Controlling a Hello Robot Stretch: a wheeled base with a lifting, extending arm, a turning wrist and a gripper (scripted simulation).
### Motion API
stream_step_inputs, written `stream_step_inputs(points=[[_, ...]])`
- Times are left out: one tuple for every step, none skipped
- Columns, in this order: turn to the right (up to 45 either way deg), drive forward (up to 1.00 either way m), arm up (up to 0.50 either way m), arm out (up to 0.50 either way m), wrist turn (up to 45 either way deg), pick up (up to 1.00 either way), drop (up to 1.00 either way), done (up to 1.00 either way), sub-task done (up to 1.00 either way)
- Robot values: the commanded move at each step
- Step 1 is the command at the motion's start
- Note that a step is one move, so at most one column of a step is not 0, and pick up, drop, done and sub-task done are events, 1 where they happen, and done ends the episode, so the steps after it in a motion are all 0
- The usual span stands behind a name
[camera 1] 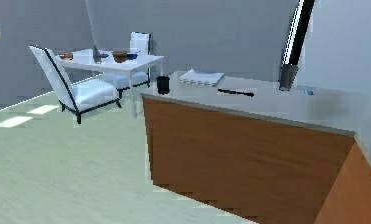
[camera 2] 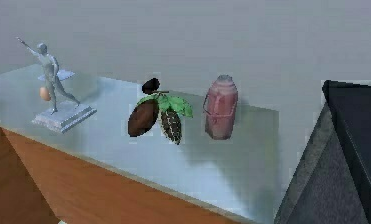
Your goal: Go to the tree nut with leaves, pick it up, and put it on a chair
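The tree nut with leaves (camera 2: 158,116) lies on a pale grey countertop (camera 2: 113,140) in the arm side view: two dark brown pods with green leaves and a small black tip. A white chair with a dark frame (camera 1: 75,88) stands at the forward view's left, beside a white table (camera 1: 111,64). Behind that table stands a second white chair (camera 1: 140,45).
A grey statue of a figure (camera 2: 55,88) stands left of the nut and a pink jar (camera 2: 221,106) right of it. A dark block (camera 2: 338,160) rises at the arm side view's right. The wood-fronted counter (camera 1: 243,160) carries a black cup (camera 1: 164,85), papers (camera 1: 201,77) and a dark vase (camera 1: 288,75).
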Motion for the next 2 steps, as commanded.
stream_step_inputs(points=[[0.0, 0.0, 0.38, 0.0, 0.0, 0.0, 0.0, 0.0, 0.0], [0.0, 0.0, 0.0, 0.28, 0.0, 0.0, 0.0, 0.0, 0.0]])
